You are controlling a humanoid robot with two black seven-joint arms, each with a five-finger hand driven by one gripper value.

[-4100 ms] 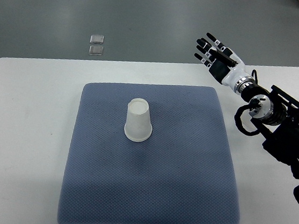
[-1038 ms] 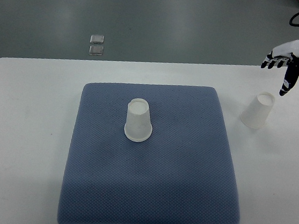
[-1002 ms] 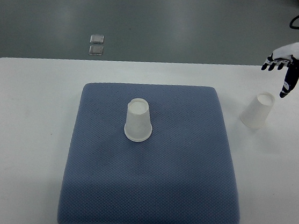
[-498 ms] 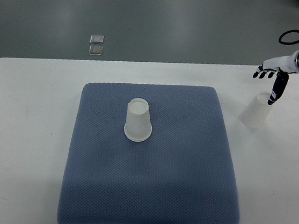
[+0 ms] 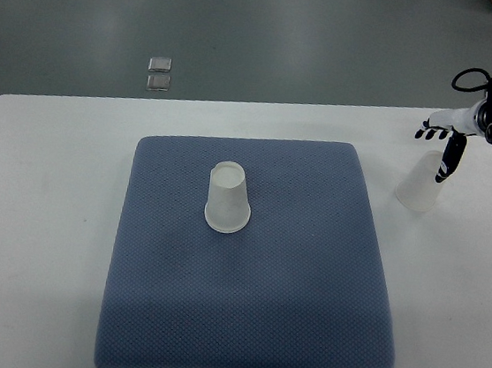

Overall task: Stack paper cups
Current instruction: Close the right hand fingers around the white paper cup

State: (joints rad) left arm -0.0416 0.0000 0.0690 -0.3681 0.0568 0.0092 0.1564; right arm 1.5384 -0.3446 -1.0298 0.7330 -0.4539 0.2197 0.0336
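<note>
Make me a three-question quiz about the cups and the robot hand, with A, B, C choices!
1. Where is the cup nearest the middle?
A. on the blue mat
B. on the floor
C. inside the other cup

2. How many paper cups are there?
A. one
B. two
C. four

3. How do the cups stand?
A. lying sideways
B. mouth up
C. upside down

Answers:
1. A, it sits on the mat.
2. B, one sits on the mat, and one on the white table by the right robot hand.
3. C, their wide rims are down.
</note>
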